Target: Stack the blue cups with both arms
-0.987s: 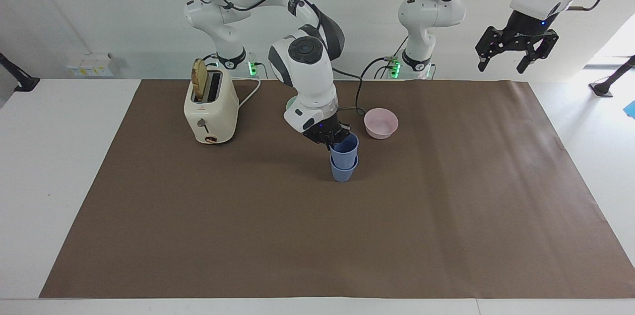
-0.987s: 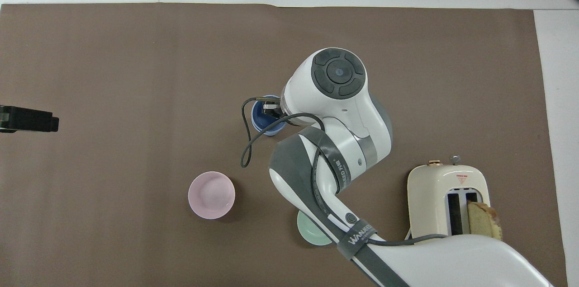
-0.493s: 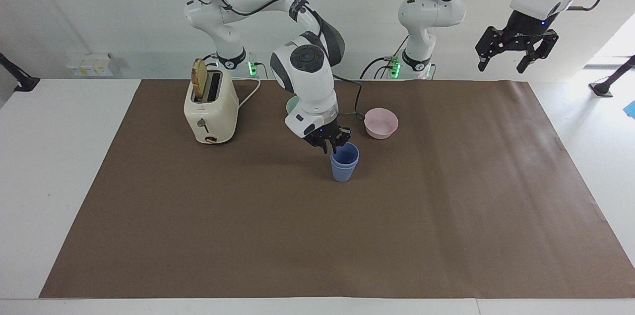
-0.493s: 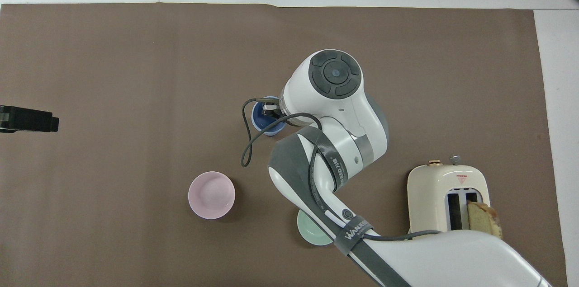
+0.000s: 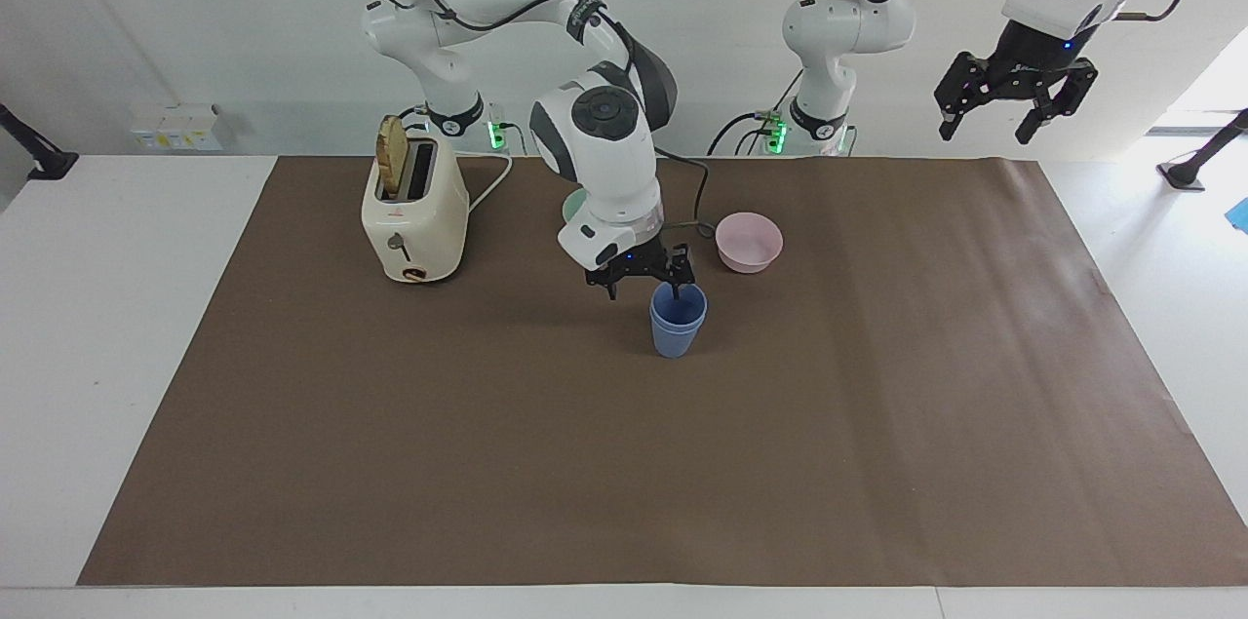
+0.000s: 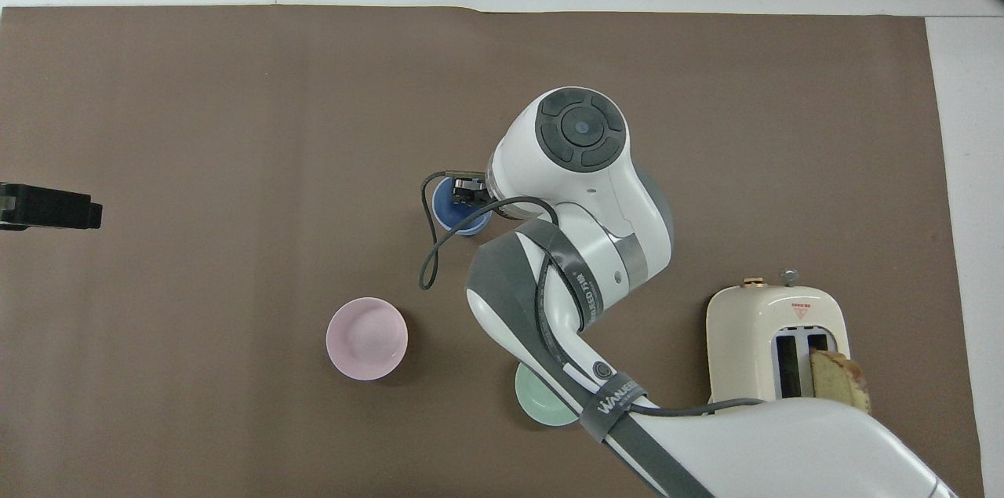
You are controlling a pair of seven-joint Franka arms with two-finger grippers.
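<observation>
1. the cups point(image 5: 678, 324) are sitting nested on the mat, beside the pink bowl point(image 5: 749, 242) — farther from the robots.
2. right gripper point(image 5: 643, 290) is hanging over the cups, jaws spread, one finger inside the rim.
3. left gripper point(image 5: 1014, 97) is waiting up high, jaws open.

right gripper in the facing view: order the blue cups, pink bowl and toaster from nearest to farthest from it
From the right gripper:
1. blue cups, stacked, directly under the open fingers.
2. pink bowl, beside the cups, nearer the robots, toward the left arm's end.
3. toaster, toward the right arm's end, bread in one slot.
</observation>
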